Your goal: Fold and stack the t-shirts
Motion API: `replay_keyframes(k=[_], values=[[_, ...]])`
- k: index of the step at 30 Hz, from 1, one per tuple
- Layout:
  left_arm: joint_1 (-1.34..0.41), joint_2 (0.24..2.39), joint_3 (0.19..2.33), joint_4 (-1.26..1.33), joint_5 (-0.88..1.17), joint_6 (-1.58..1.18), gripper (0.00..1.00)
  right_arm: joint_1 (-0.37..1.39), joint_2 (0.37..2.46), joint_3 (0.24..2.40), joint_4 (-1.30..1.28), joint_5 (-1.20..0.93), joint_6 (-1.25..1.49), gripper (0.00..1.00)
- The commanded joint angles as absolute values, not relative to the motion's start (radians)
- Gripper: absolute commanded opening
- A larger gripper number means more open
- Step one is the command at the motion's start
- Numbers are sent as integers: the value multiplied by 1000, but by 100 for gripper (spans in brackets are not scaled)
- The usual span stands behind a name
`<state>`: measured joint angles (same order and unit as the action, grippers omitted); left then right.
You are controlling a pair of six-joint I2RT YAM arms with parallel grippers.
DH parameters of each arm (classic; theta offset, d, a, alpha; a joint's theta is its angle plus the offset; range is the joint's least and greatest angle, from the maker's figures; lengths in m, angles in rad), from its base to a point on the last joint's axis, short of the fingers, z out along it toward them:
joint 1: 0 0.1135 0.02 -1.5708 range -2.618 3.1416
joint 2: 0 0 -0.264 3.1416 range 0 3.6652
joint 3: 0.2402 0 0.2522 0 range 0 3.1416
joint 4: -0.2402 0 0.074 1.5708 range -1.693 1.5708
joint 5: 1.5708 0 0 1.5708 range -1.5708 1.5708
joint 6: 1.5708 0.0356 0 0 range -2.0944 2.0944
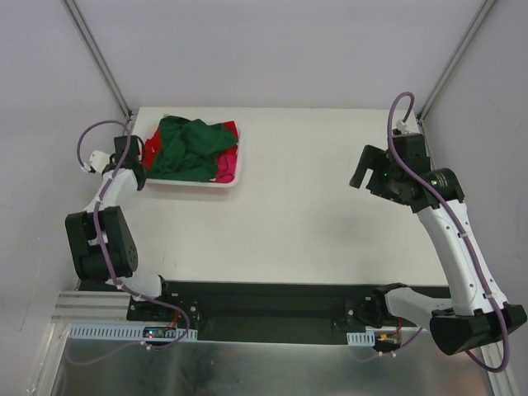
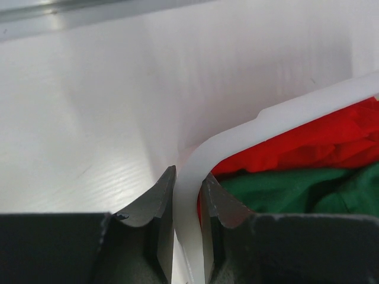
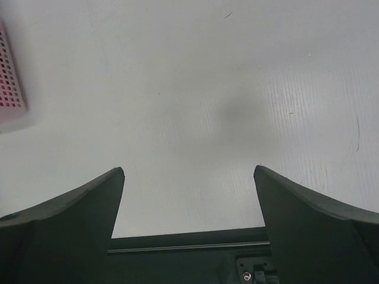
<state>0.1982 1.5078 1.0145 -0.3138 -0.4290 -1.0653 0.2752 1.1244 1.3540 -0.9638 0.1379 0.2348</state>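
Since the tabletop (image 1: pixel 313 231) carries everything, begin there: at its far left corner sits the white basket (image 1: pixel 191 186), and heaped inside it are the t-shirts (image 1: pixel 190 153), none yet folded. The dark green shirt (image 1: pixel 177 153) lies crumpled on top and covers most of the heap. The red shirt (image 1: pixel 233 129) shows at the far edge and the pink shirt (image 1: pixel 227 167) at the near right corner, both partly buried. All look like light, limp cotton that will sag, drag and tangle with its neighbours. A pinch on a raised fold of the dark green shirt, lifted slowly, seems the surest hold. A collar or hem would serve better for spreading, but I cannot make one out. The left gripper (image 2: pixel 188 177) is clamped on the basket's rounded corner rim, one finger outside and one inside beside the cloth. The right gripper (image 3: pixel 189 174) hovers above the tabletop, well apart from the basket, jaws spread wide and holding nothing.
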Motion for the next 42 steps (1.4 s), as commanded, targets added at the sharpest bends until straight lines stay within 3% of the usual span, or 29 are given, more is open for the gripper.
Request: replay_keyframes(k=[1,14,42], values=[[287,1633,1175,-215,-362,-922,0,273,1112,1401,-940,156,221,96],[383,2043,1635,-193,-219,-815,0,273,1233,1497,-871,189,186,96],[416,2155,1764,-196,-285,-973,0,273,1301,1566,-836,170,155,96]])
